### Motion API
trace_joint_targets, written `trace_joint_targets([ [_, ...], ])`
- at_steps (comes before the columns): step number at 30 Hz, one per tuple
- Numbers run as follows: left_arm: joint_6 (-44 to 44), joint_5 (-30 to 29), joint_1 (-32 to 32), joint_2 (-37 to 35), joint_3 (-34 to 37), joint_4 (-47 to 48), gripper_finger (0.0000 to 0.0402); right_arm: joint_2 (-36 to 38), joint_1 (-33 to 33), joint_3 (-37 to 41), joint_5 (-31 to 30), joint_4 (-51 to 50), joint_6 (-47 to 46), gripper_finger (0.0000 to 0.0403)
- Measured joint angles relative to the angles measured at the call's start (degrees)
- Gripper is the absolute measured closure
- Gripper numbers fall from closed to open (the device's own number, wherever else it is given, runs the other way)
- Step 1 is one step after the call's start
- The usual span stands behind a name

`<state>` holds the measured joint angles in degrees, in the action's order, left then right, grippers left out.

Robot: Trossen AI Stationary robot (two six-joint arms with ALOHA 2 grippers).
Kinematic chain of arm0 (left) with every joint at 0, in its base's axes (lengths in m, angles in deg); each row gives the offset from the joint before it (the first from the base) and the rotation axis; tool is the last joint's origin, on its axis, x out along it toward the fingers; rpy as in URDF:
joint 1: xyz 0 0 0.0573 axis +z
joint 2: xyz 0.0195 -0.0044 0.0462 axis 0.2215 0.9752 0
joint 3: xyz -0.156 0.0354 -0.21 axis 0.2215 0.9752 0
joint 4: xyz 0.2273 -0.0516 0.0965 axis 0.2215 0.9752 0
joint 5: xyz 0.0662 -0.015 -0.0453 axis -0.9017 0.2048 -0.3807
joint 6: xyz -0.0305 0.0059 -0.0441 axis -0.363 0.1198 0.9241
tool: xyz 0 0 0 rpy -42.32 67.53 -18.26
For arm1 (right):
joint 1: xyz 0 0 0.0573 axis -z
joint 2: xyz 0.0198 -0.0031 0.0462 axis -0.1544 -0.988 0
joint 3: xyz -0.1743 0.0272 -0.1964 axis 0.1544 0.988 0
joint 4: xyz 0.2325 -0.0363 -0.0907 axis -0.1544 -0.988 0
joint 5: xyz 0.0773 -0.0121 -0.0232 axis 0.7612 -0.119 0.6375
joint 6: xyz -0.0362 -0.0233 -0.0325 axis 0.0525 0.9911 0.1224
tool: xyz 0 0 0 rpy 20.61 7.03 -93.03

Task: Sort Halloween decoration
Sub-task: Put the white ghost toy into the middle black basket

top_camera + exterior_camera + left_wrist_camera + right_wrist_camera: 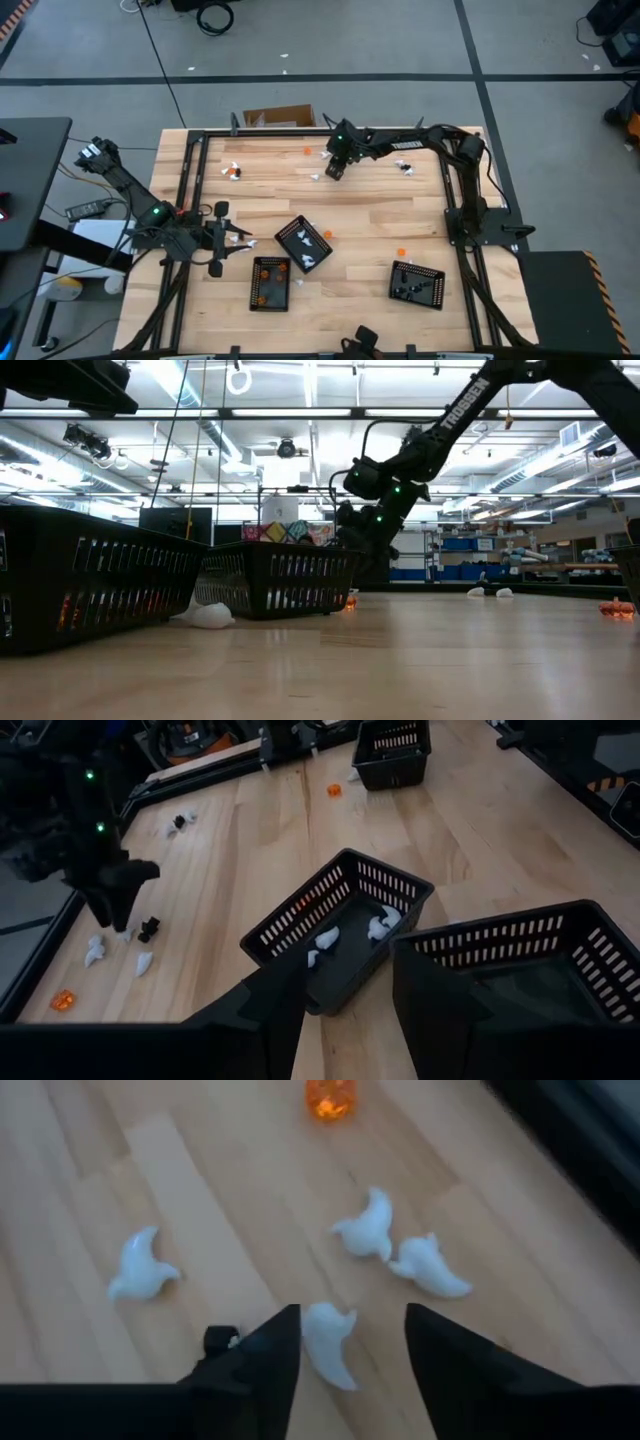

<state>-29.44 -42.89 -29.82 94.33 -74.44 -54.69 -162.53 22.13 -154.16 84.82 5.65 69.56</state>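
My right gripper point(333, 172) hangs open, slanting down over the table's far side. A white ghost piece point(328, 1342) lies on the wood between its fingertips point(350, 1345). Around it lie more white ghosts point(368, 1227) point(140, 1267), a tiny black piece point(218, 1340) and an orange pumpkin point(330, 1100). My left gripper point(345, 1010) waits open and empty at the table's left side, just short of the tray with white pieces point(400, 898). Other loose pieces lie near the far left point(232, 171) and the far right point(405, 167). One more orange piece point(401, 253) lies right of centre.
Three black trays stand on the near half: one with orange pieces point(257, 290), one with white point(285, 232), one with black point(432, 292). A dark frame point(320, 132) rims the table. A cardboard box point(280, 117) sits behind the far edge.
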Motion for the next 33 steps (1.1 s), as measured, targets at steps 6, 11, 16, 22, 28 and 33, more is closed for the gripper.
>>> trace_joint_targets([
  [6,-0.5,0.03,0.02,0.01,0.0,0.03,0.0246,-0.82,-0.62,-0.08,-1.43,0.18,1.22,0.0196],
  [11,-0.95,0.07,0.02,0.01,0.01,0.01,0.0246,-0.82,-0.7,-0.11,-3.28,-0.45,1.06,0.0204],
  [16,-0.97,0.07,0.04,0.01,0.0,0.0,0.0246,-0.82,-1.7,-0.11,-3.72,-1.85,0.67,0.021],
  [22,-0.97,0.09,0.04,0.01,0.01,-0.01,0.0246,-0.77,-1.81,-0.22,-4.27,-5.6,-3.04,0.0223],
  [28,-0.96,0.08,0.04,0.01,0.0,-0.01,0.0246,-0.6,-1.96,-0.33,-4.38,-7.66,-4.14,0.0268],
  [33,-0.97,0.09,0.04,0.01,0.0,0.01,0.0246,-0.6,-2.55,-0.31,-4.49,-7.61,-2.04,0.0324],
])
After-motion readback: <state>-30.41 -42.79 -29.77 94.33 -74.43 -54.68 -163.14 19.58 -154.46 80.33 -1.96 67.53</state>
